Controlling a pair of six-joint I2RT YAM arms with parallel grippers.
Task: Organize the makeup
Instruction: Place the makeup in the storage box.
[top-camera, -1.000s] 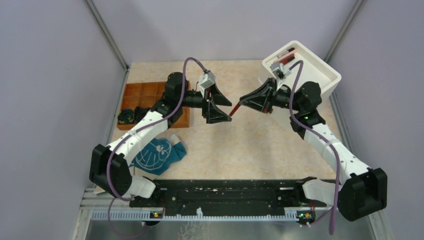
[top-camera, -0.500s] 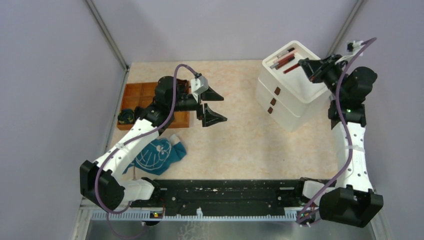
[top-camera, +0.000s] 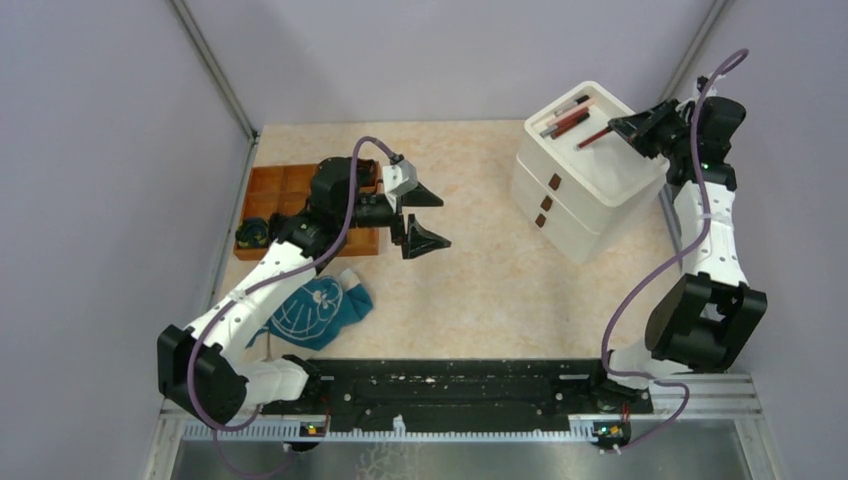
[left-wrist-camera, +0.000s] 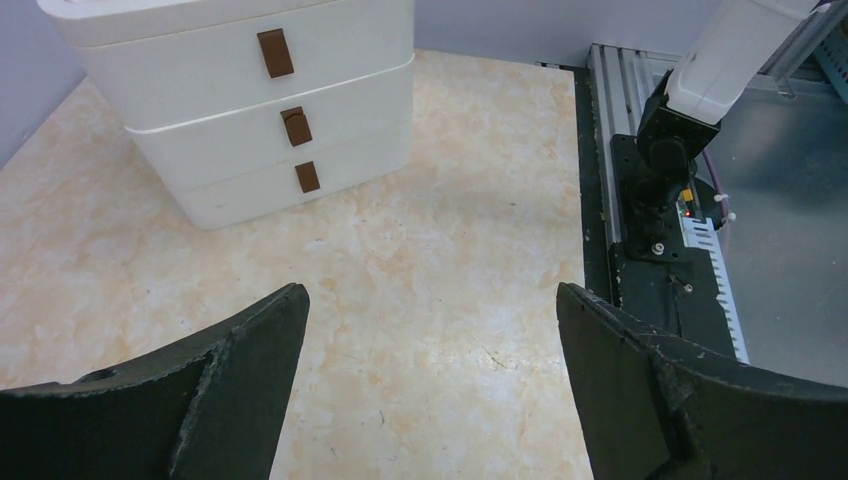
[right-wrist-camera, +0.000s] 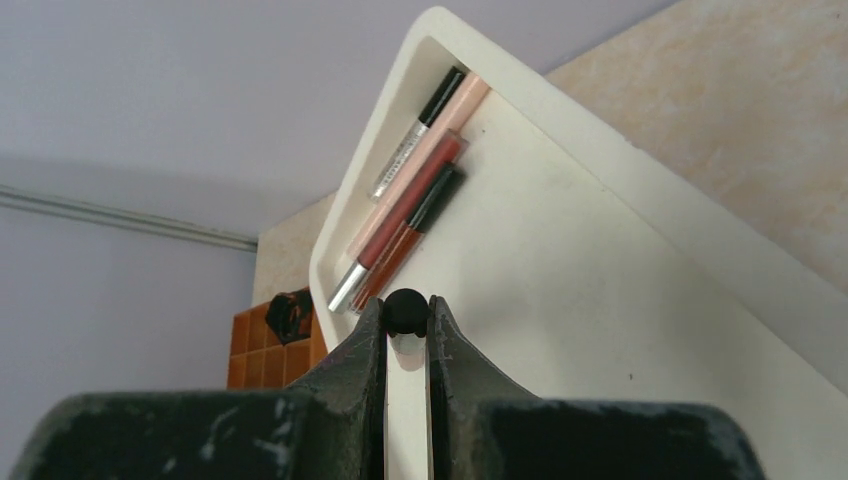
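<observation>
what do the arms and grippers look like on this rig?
Left arm and right arm: white links, black joints, a purple cable looped along each. Left gripper and right gripper: black wedge-shaped fingers, paint scuffed.

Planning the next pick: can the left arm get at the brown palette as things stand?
Likely yes: the left tool is open and empty, and the brown palette lies close by, partly under that arm.
</observation>
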